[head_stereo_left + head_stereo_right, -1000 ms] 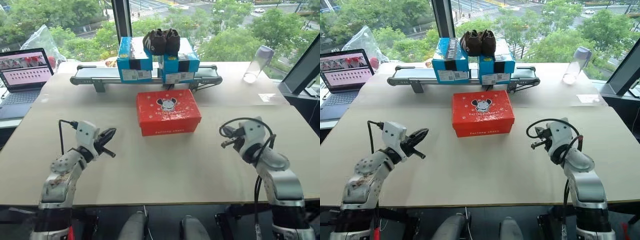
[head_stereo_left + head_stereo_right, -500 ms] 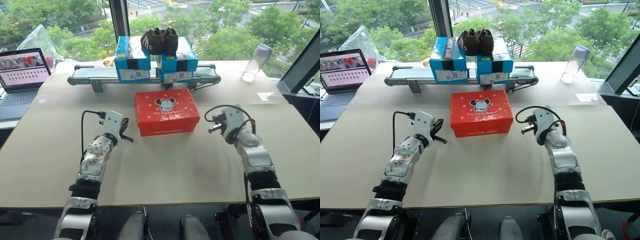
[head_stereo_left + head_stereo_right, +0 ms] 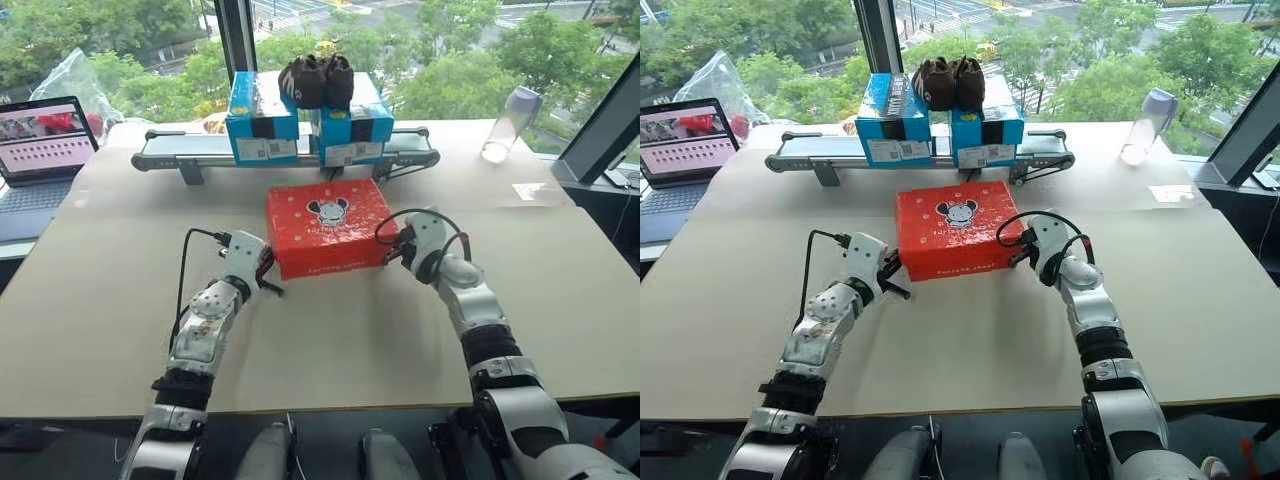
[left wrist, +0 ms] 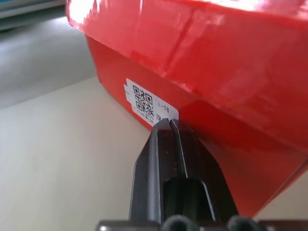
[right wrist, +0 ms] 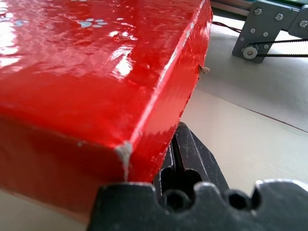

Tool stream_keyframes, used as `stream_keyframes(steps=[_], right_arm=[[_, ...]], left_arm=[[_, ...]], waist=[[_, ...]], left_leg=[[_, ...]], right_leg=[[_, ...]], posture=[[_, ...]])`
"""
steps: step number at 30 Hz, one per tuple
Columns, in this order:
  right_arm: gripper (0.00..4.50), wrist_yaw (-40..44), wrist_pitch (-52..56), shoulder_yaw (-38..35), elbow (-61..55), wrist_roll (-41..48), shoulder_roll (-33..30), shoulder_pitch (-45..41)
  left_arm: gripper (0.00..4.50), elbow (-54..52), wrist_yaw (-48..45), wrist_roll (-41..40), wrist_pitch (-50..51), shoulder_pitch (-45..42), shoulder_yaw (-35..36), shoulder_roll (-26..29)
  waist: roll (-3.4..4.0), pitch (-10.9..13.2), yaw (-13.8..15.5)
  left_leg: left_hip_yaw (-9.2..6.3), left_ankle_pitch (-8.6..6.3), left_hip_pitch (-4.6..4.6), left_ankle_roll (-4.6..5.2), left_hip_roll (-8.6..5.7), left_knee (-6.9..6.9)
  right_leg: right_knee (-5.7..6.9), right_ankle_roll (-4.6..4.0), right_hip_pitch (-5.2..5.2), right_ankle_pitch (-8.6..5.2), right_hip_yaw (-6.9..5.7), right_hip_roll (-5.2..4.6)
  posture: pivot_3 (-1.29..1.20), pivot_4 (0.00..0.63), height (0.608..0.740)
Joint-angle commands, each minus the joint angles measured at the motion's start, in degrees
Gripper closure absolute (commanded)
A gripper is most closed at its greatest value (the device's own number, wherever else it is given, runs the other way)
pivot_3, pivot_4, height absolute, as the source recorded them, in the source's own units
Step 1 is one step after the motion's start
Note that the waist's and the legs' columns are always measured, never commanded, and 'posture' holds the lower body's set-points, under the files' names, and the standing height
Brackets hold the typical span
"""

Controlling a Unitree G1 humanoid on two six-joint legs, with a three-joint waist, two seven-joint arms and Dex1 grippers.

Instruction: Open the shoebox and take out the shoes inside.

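The red shoebox (image 3: 325,222) lies in the middle of the table with its lid down; a cartoon face and paw prints show on top. The shoes are hidden inside it. My left gripper (image 3: 268,276) is shut, level, at the box's left end, its fingertips (image 4: 161,132) right at the white code label (image 4: 144,102) on that end wall. My right gripper (image 3: 392,252) is shut too, at the right end, and its fingers (image 5: 195,151) sit just under the lid's lower edge by the near corner (image 5: 126,147).
Behind the shoebox a small conveyor (image 3: 180,150) carries two blue boxes (image 3: 262,120) with dark brown shoes (image 3: 318,80) on top. A laptop (image 3: 45,140) stands at the far left, a clear bottle (image 3: 508,125) at the far right.
Both arms have reached inward and forward, from out on the open table to the two ends of the shoebox. Both grippers stayed shut. The box has turned slightly.
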Motion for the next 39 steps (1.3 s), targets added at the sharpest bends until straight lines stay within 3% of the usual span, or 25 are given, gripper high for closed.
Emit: stream_keyframes(steps=[1,9,14,23,32,36,39], right_arm=[[4.44,3.8,-1.7,2.3,-3.9,0.8,1.5,-1.1],[4.44,9.9,0.1,4.4,-9.7,0.9,0.3,-0.4],[4.44,12.9,3.5,4.8,-15.8,1.9,-1.3,0.8],[4.44,17.8,15.2,4.8,-31.9,5.5,-6.0,8.6],[4.44,21.2,19.2,5.6,-35.4,4.5,-11.2,12.6],[4.44,22.0,21.0,6.5,-35.2,3.1,-13.8,12.3],[4.44,21.9,21.0,7.4,-33.4,0.9,-16.4,11.6]], left_arm=[[4.50,-12.1,-2.1,-4.5,5.9,0.1,-0.1,0.3],[4.50,-34.0,-5.5,-15.0,23.6,10.2,2.9,7.4],[4.50,-41.5,-7.6,-20.1,29.3,15.6,3.4,11.1],[4.50,-45.3,-7.4,-27.0,33.7,18.5,6.9,12.0],[4.50,-46.7,-11.8,-36.5,33.8,22.9,13.3,15.4],[4.50,-44.1,-18.0,-38.3,31.3,26.6,17.7,21.0],[4.50,-41.5,-24.2,-35.1,27.3,30.5,18.6,26.5]], waist=[[0.00,0.0,-0.1],[0.02,0.0,-1.0],[0.03,0.0,-0.8],[0.03,0.0,0.7],[0.02,0.0,0.6],[0.02,0.0,0.6],[0.01,0.0,0.6]], left_leg=[[0.00,0.00,0.01,0.00,0.01,0.01],[0.00,-0.01,0.02,-0.01,0.07,-0.01],[0.00,-0.01,0.03,-0.02,0.08,0.01],[-0.01,-0.25,0.03,-0.40,0.10,0.00],[0.05,-0.27,0.04,-0.44,0.15,0.02],[0.10,-0.27,0.05,-0.44,0.21,0.01],[0.11,-0.28,0.06,-0.45,0.21,0.00]], right_leg=[[0.00,-0.01,0.02,0.00,0.00,0.01],[-0.01,-0.02,-0.02,0.03,0.03,0.05],[-0.01,-0.02,0.00,0.03,0.03,0.04],[-0.08,-0.04,0.01,0.03,0.01,0.02],[-0.12,-0.13,0.00,-0.02,0.00,-0.01],[-0.14,-0.19,-0.01,-0.07,0.00,-0.01],[-0.18,-0.33,0.00,-0.15,-0.02,-0.06]], posture=[[0.00,0.150,0.740],[0.00,0.150,0.740],[0.00,0.150,0.740],[0.00,0.150,0.740],[0.00,0.150,0.740],[0.00,0.150,0.740],[0.00,0.150,0.740]])
